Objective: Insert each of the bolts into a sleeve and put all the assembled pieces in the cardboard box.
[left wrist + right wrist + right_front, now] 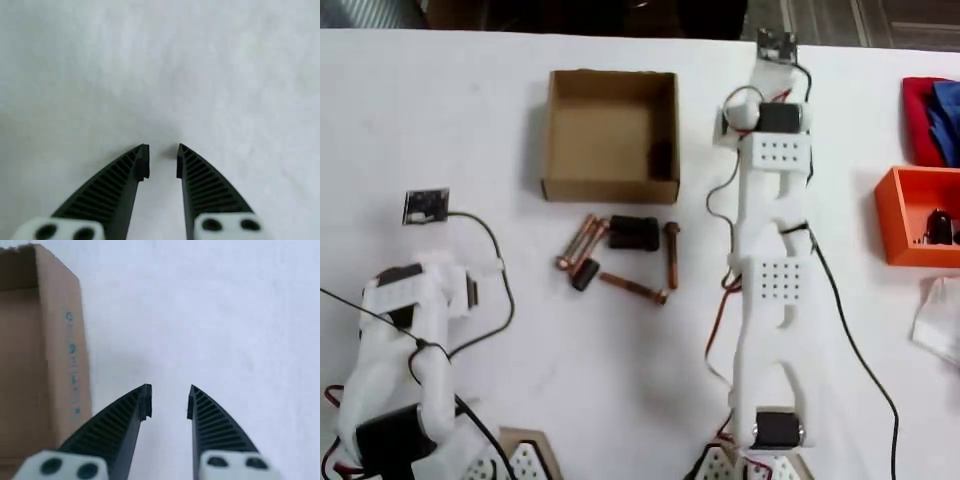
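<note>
A square cardboard box [610, 188] of plain brown board sits open-topped towards the far middle of the white desk [500, 120]. A small dark shape [662, 158] lies in its right-hand corner, too dim to identify.

Just in front of the box lie the loose parts. Two slim copper-coloured bolts [578, 242] lie side by side, touching. A chunky black sleeve [634, 233] with rounded ends lies against their upper ends. A third bolt [672, 255] lies alone on the right, pointing towards the box. A fourth bolt [632, 288] lies slantwise nearest the arms. A shorter black sleeve [585, 273] rests between its end and the paired bolts.

The right arm [772, 250], made of white plastic shells with perforated panels and black motors, lies stretched out straight beside the box. In its wrist view the right gripper [169, 401] hangs over bare desk with the box's printed outer wall alongside. Its black ribbed fingers [215, 425] taper to blunt tips and stand a little apart, holding nothing.

The left arm [405, 340] is folded up at the near left corner, well apart from the parts. The left gripper [162, 160] hangs over plain desk, its ribbed fingers [120, 190] separated by a narrow gap with nothing between them.

At the right edge stands an orange plastic bin [910, 205] with red and blue cloth [932, 120] beyond it.
</note>
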